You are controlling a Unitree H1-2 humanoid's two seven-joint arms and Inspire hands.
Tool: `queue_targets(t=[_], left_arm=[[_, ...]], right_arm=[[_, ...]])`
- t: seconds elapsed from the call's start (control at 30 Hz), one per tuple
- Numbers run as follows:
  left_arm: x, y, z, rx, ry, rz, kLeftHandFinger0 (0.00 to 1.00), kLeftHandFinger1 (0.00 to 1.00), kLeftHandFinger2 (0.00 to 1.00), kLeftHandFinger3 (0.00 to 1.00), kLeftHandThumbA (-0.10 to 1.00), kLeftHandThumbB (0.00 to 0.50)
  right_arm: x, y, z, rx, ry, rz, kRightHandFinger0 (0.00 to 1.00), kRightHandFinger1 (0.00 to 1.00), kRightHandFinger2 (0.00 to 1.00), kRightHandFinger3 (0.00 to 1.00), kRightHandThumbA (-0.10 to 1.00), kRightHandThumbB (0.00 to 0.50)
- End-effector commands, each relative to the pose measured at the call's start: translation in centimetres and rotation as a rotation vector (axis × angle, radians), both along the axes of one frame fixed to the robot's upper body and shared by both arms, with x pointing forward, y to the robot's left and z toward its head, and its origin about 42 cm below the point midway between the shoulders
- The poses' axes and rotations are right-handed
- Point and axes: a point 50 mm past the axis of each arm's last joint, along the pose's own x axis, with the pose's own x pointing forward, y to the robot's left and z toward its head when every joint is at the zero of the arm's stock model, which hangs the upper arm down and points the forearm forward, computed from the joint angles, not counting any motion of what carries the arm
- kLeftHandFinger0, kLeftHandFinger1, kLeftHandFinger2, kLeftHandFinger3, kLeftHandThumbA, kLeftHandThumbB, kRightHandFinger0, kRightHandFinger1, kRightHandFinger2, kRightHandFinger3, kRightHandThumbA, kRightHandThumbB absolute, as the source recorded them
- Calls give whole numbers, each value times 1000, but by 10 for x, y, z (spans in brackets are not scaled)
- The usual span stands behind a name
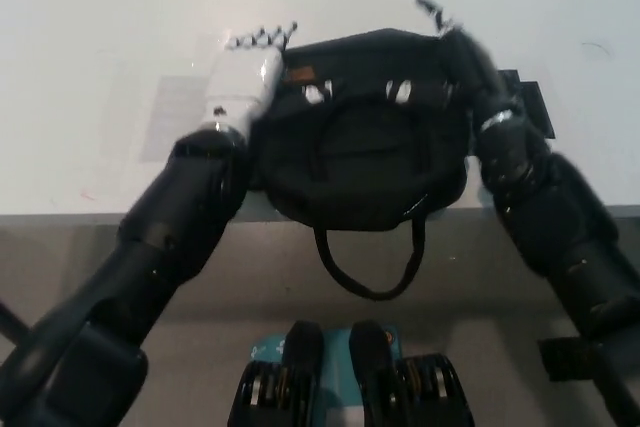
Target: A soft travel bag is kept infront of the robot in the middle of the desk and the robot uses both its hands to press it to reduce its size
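one black travel bag point(365, 142), two robot hands, one desk point(100, 47)

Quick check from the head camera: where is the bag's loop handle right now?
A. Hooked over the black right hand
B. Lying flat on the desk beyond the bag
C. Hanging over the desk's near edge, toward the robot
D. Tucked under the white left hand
C. The loop handle droops below the desk edge in front of the bag, clear of both the left hand and the right hand at the bag's sides.
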Motion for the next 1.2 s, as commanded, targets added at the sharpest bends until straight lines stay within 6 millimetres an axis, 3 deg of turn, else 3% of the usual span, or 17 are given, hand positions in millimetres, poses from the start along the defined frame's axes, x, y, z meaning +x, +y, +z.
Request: queue_targets(t=[0.0,0.03,0.07,0.1,0.2,0.3,0.33,0.37,0.57,0.7,0.77,0.83,0.93,1.0,1.03,1.17], left_arm=[[5,-7,161,-165,-210,-116,1000,1000,1000,1000,1000,229],[1,-6,171,-177,-228,-128,1000,1000,1000,1000,1000,231],[-4,-4,181,-209,-247,-140,1000,1000,1000,1000,1000,252],[-8,-3,187,-233,-259,-145,1000,1000,1000,1000,1000,257],[-24,0,204,-326,-261,-202,1000,1000,1000,1000,1000,251],[-35,3,213,-370,-259,-243,1000,1000,1000,1000,1000,256],[-43,5,215,-401,-257,-267,1000,1000,1000,1000,1000,257],[-49,6,216,-422,-250,-280,1000,1000,1000,1000,1000,259],[-133,25,207,-687,-370,-546,1000,1000,1000,1000,1000,293],[-209,40,180,-755,-435,-675,1000,1000,1000,1000,1000,332],[-250,47,156,-818,-446,-717,1000,1000,1000,1000,1000,303],[-271,51,144,-842,-439,-749,1000,1000,1000,1000,1000,268],[-310,66,111,-901,-361,-751,1000,1000,1000,1000,1000,287],[-330,75,91,-904,-331,-717,1000,1000,1000,1000,1000,267],[-338,80,80,-926,-316,-702,1000,1000,1000,1000,1000,248],[-353,90,42,-978,-233,-583,1000,1000,1000,1000,1000,278]], right_arm=[[-16,-24,136,220,-134,141,1000,1000,1000,1000,1000,305],[-20,-28,145,224,-157,154,1000,1000,1000,1000,1000,327],[-29,-33,157,232,-178,159,1000,1000,1000,1000,1000,280],[-36,-37,164,246,-191,167,1000,1000,1000,1000,1000,277],[-53,-53,178,321,-214,247,1000,1000,1000,1000,1000,238],[-69,-58,183,404,-258,294,1000,1000,1000,1000,1000,259],[-80,-58,185,450,-300,326,1000,1000,1000,1000,1000,232],[-86,-58,186,470,-328,339,1000,1000,1000,1000,1000,242],[-168,-50,187,529,-621,379,1000,1000,1000,1000,1000,260],[-231,-47,169,534,-709,437,1000,1000,1000,1000,1000,294],[-263,-44,154,535,-725,463,1000,1000,1000,1000,1000,287],[-278,-43,142,538,-725,473,1000,1000,1000,1000,1000,277],[-306,-39,110,510,-693,497,1000,1000,1000,1000,1000,241],[-319,-40,91,501,-650,497,1000,1000,1000,1000,1000,220],[-324,-40,82,507,-617,503,1000,1000,1000,1000,1000,231],[-336,-42,51,518,-546,476,1000,1000,1000,1000,1000,214]])
